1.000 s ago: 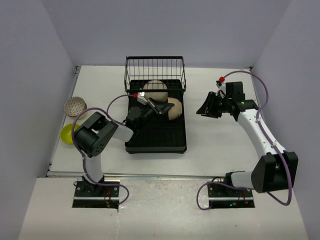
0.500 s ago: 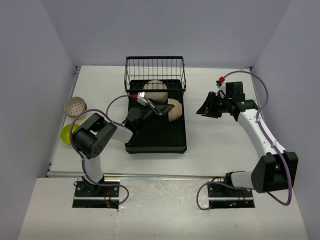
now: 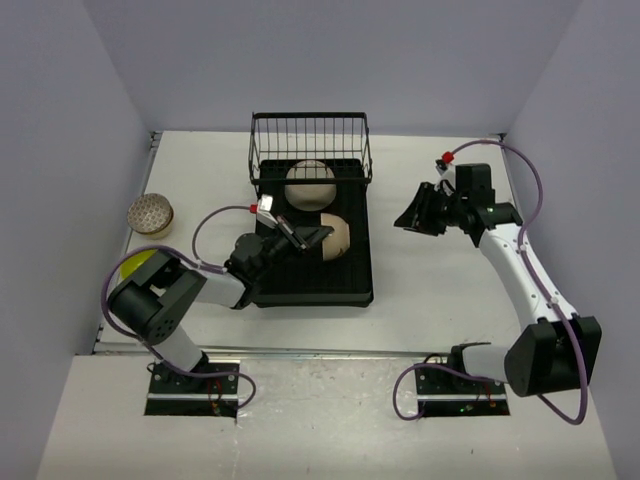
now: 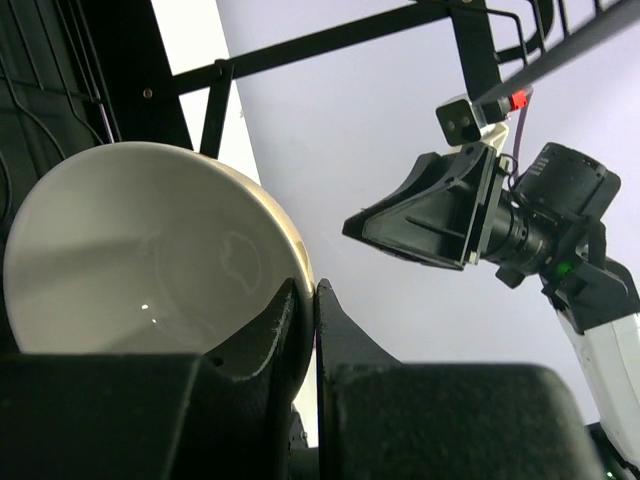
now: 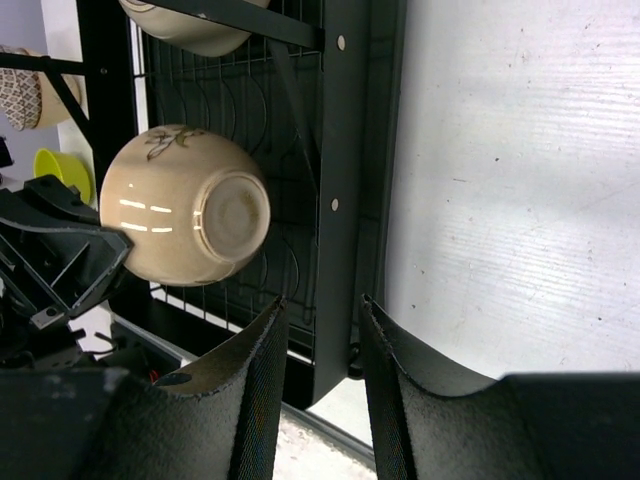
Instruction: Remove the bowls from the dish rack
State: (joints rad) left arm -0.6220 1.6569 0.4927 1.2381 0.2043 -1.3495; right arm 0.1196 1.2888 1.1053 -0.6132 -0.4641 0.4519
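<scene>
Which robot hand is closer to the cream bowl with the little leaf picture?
The left. The left gripper pinches the rim of the bowl, over the dish rack. The right gripper hangs open above the table, off to the rack's right, touching nothing.

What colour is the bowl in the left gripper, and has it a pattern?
Beige bowl, small dark leaf-like mark near its rim; clearest in the right wrist view.

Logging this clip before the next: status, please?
Left gripper shut on cream bowl's rim, over dish rack. Right gripper open, empty, beside rack. Second cream bowl in rack; net-pattern bowl, lime bowl on table. Nothing seen in the way.
</scene>
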